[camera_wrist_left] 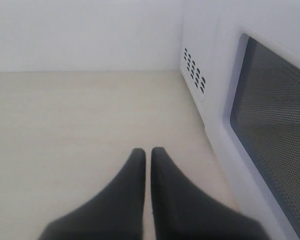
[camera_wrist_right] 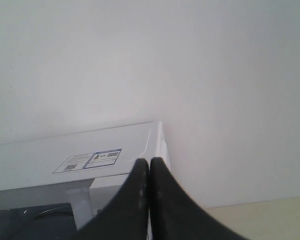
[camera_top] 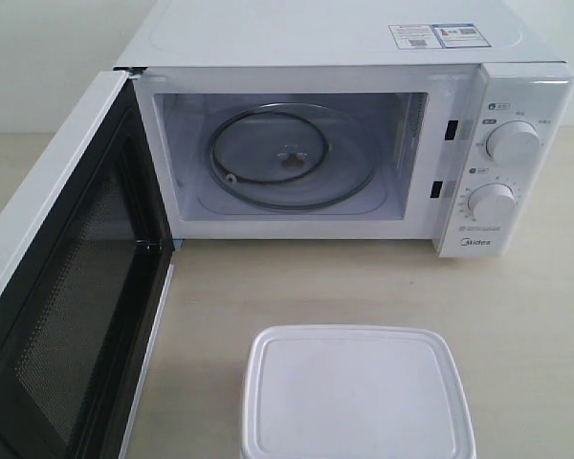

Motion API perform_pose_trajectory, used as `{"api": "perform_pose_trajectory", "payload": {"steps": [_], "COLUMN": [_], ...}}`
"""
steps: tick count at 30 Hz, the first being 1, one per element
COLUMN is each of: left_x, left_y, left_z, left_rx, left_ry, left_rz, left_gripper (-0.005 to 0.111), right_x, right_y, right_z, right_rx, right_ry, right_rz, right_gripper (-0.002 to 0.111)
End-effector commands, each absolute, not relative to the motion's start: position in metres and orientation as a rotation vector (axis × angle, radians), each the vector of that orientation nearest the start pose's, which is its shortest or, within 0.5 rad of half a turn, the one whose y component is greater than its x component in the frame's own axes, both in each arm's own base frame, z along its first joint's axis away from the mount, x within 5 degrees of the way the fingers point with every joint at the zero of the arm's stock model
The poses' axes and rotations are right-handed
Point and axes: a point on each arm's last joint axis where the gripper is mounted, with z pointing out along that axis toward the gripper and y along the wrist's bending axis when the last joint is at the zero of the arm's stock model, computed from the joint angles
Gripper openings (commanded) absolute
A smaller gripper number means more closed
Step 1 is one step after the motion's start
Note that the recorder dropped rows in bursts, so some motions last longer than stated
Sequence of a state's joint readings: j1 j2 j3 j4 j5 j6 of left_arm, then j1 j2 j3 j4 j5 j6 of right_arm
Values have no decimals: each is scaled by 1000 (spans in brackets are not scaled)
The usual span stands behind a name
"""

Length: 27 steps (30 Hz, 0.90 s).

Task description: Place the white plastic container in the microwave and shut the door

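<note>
The white plastic container [camera_top: 356,392] rests lidded on the table in front of the microwave [camera_top: 364,57], near the exterior view's bottom edge. The door [camera_top: 62,277] is swung wide to the left, black mesh inner face showing. Inside the cavity lies the bare glass turntable [camera_top: 289,158]. Neither arm shows in the exterior view. My left gripper [camera_wrist_left: 148,152] is shut and holds nothing, above the tabletop beside the door's dark window [camera_wrist_left: 275,130]. My right gripper [camera_wrist_right: 149,162] is shut too, empty, raised near the microwave's top right corner [camera_wrist_right: 85,157].
Two round knobs [camera_top: 512,143] sit on the microwave's right panel. Stickers [camera_top: 435,35] lie on its top. A pale wooden tabletop [camera_top: 545,316] stretches around the container. A white wall [camera_wrist_right: 190,65] stands behind the microwave.
</note>
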<state>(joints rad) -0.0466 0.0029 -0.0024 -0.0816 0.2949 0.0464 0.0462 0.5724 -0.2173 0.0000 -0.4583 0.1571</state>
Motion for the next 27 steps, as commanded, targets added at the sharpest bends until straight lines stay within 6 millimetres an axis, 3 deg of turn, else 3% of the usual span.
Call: {"api": "perform_pose_trajectory", "payload": {"steps": [1,6,13,19,27], "left_x": [54,54,54,54,54], "left_y": [-5,-5,-5,-5,-5], "left_z": [187,187,187,187,187], "left_rx": [28,28,28,28,28], "left_ry": [1779,1779,1779,1779,1779], "left_rz": [-80,-80,-80,-80,-80], "left_gripper": [4,4,4,4,4], "right_x": [134,160,184,175,171], "right_y": [6,21,44,46,46], "right_z": [279,254,223,191,171], "right_rx": [76,-87,-296,-338,-426], "right_ry": [1425,1611,1691,1795,1869], "right_rz": [170,221,421,426,384], "right_gripper": [0,0,0,0,0]}}
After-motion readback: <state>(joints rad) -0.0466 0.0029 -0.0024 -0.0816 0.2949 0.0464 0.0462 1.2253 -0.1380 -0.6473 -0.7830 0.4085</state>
